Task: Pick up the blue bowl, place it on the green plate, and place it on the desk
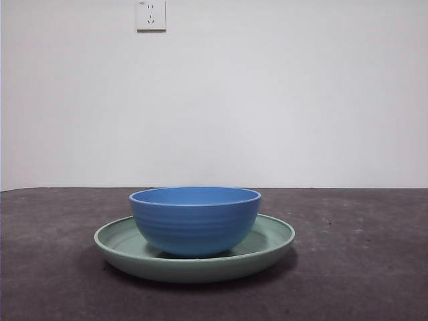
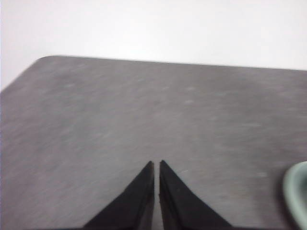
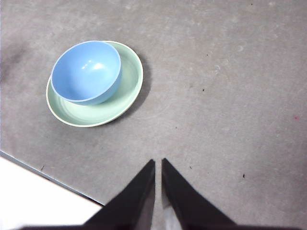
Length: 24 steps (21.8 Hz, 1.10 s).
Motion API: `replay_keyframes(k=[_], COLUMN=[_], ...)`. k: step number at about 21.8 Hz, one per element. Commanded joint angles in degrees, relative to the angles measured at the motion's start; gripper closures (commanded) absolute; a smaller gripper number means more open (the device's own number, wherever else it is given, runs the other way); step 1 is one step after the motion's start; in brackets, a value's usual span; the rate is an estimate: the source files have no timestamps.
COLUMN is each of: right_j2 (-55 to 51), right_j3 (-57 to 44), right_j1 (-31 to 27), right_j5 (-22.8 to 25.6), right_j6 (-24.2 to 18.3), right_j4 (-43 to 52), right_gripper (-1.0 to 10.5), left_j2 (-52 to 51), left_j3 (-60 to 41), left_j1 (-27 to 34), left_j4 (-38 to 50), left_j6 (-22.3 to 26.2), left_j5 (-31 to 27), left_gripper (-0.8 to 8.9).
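The blue bowl [image 1: 194, 219] stands upright inside the green plate [image 1: 271, 241], which rests on the desk [image 1: 361, 267]. From above, in the right wrist view, the blue bowl [image 3: 86, 72] sits off-centre in the green plate [image 3: 122, 96]. My right gripper [image 3: 158, 164] is shut, empty, high above the desk and well away from the dishes. A sliver of the green plate [image 2: 295, 191] shows in the left wrist view. My left gripper [image 2: 156, 165] is shut on nothing, over bare desk [image 2: 144, 110]. Neither arm appears in the front view.
A white wall with a power socket [image 1: 151, 15] stands behind the desk. The desk's edge [image 3: 48, 175] runs near the right gripper, with white floor beyond. A rounded desk corner [image 2: 45, 58] shows in the left wrist view.
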Motion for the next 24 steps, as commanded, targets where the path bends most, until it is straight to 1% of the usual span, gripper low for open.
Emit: replay_keyframes(k=[1, 2, 4, 12, 24], right_j2=[0.17, 0.17, 0.17, 0.17, 0.17], right_j3=[0.90, 0.90, 0.90, 0.90, 0.90], right_j1=[0.39, 0.39, 0.39, 0.39, 0.39], right_j5=[0.04, 0.04, 0.04, 0.04, 0.04], right_j6=[-0.44, -0.44, -0.44, -0.44, -0.44], right_j4=[0.59, 0.59, 0.59, 0.59, 0.59], right_gripper=[9.3, 9.3, 9.3, 9.3, 9.3], left_j2=[-1.99, -3.02, -4.39, -5.49, -5.49], left_j3=[-2.23, -2.97, -3.67, -5.66, -5.68], left_j1=[0.15, 0.15, 0.13, -0.46, -1.33], left_j4=[1.51, 1.51, 1.53, 1.46, 1.55], left_j6=[0.59, 0.59, 0.59, 0.57, 0.35], left_j5=[-5.31, -7.37, -9.35, -9.33, -9.33], left_gripper=[7.94, 7.94, 7.94, 7.94, 7.94])
